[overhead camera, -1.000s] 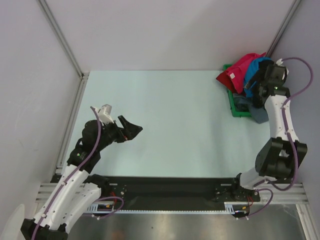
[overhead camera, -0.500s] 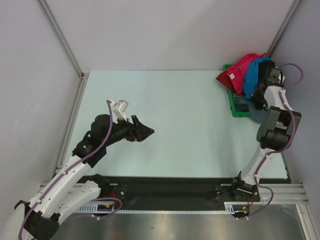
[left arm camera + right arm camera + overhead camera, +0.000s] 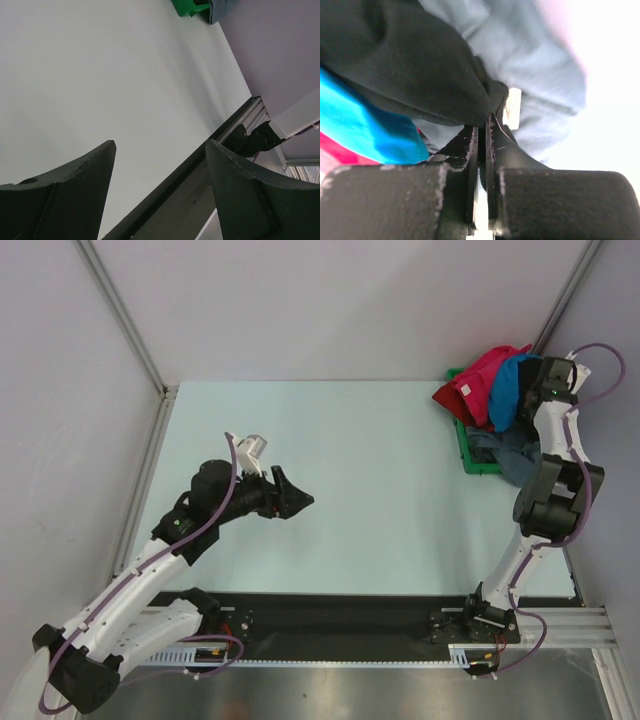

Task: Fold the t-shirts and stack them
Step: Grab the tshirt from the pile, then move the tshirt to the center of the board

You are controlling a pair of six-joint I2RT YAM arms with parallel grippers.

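A pale mint tabletop sits between plain grey walls, with aluminium posts running up the corners. From the overhead camera, a green plastic bin stands at the table's far right corner, heaped with the soft cloth t-shirts. The red-pink t-shirt spills over the bin's far rim, the bright blue t-shirt lies just beside it, and the grey t-shirt hangs over the near right side. The right arm stretches up into this heap. The left gripper hangs over bare table on the left half, well apart from the bin.

The left wrist camera shows that gripper's two dark fingers spread wide with nothing between them. The bare table lies beyond them, and the bin is a small shape at the top edge.

In the right wrist camera, the right gripper has its fingers pressed almost together, pinching a fold of the plain black t-shirt. Grey cloth with a small white label lies behind it, and blue and red-pink cloth sit at the lower left.
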